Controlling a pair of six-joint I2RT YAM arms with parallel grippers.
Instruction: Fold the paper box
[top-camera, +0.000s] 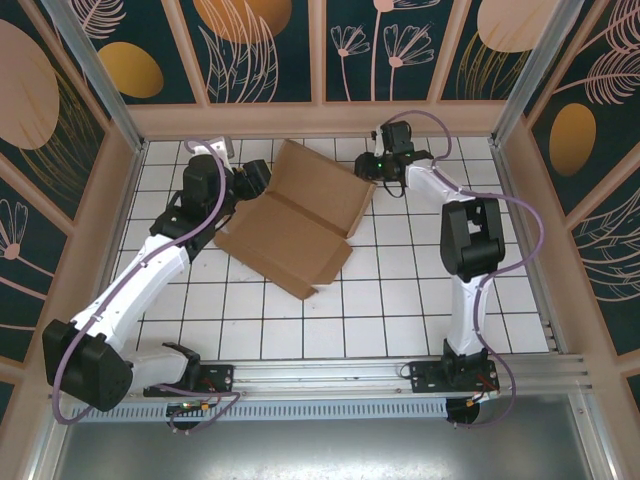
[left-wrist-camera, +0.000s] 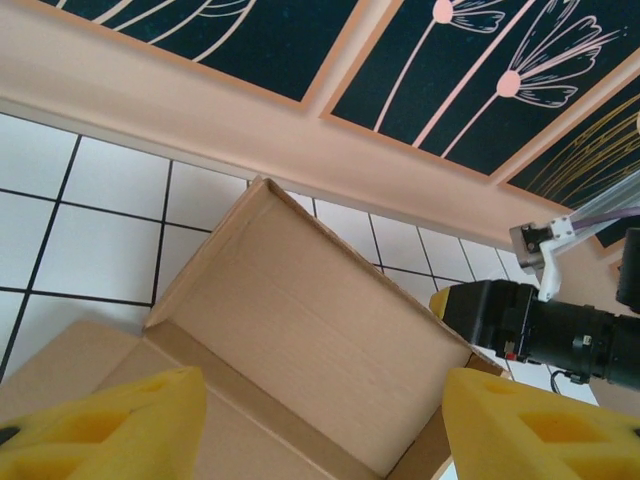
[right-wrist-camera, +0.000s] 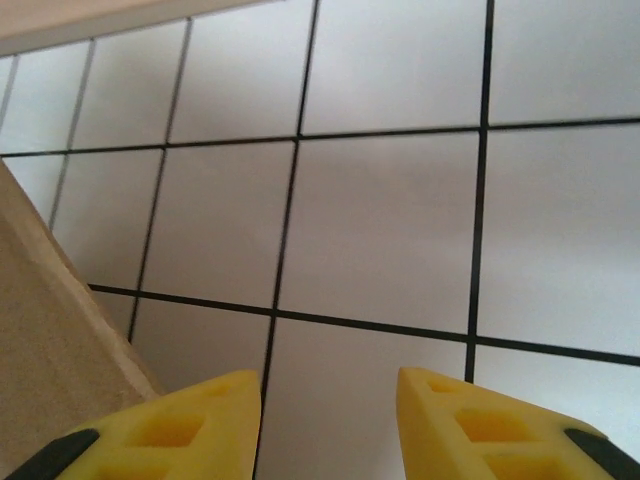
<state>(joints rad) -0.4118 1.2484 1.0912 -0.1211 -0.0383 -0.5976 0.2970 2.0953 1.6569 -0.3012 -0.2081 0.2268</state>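
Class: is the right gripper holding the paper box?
No: the right gripper is open over bare tiles, the paper box off to one side.

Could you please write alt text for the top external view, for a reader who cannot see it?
A brown cardboard box lies partly folded on a white tiled table, its far panel tilted up. The left hand is at the box's left edge and the right hand by its far right corner.
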